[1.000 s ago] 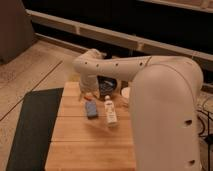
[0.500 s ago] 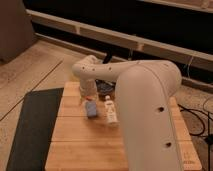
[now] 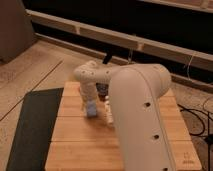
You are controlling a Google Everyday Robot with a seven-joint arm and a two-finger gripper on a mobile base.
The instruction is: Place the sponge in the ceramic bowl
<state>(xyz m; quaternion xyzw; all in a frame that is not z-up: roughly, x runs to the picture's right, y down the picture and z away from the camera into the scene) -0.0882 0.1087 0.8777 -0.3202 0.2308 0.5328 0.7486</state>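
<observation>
Lab-like test space: speckled floor (image 3: 40, 60), dark mat (image 3: 32, 125), wooden table (image 3: 80, 145); hand (image 3: 91, 103) low over table.

the arm (image 3: 135, 115) is a smooth cream-white shell all over, built of thick rounded tubes. the big link over the near right part of the wooden table (image 3: 75, 142) has a domed top and three small dark round holes in a row down its side. a slimmer link over the table's far half has a rounded elbow with tiny dark dots. the gripper (image 3: 90, 102), equally pale, hangs low above the table's middle left.
</observation>
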